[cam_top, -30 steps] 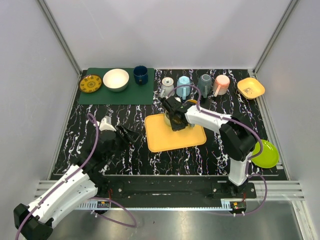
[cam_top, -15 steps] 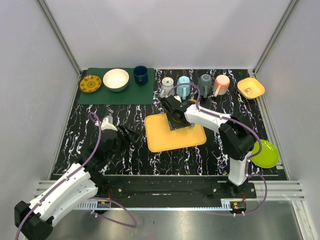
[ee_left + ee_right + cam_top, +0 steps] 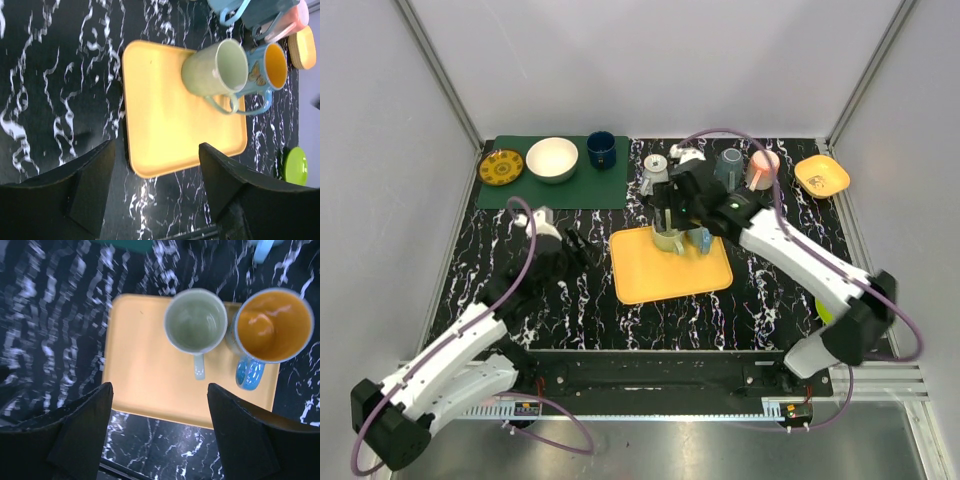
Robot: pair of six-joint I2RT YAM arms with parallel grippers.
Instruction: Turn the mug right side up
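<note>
Two mugs are now standing in plain sight on the yellow tray, where a second ago the right gripper was crouching low over the tray's upper right part and hiding them. That gripper is now hanging higher, directly above the mugs near the upper centre of the overhead view. Its jaws are standing wide apart with nothing between them, where a moment ago they were nearly closed. The pale green mug is resting upright on the upper right part of the tray, its mouth facing up and its handle pointing toward the bottom of the right wrist view. Just beside it, on its right in that view, a blue mug with an orange inside is also sitting mouth up. The right arm is reaching in a long diagonal from the lower right of the overhead view, wrist bending downward. The left gripper is hovering over the black marbled table left of the tray, slightly further up the frame than before, jaws spread wide and holding nothing. Its arm is stretching up from the lower left corner.
</note>
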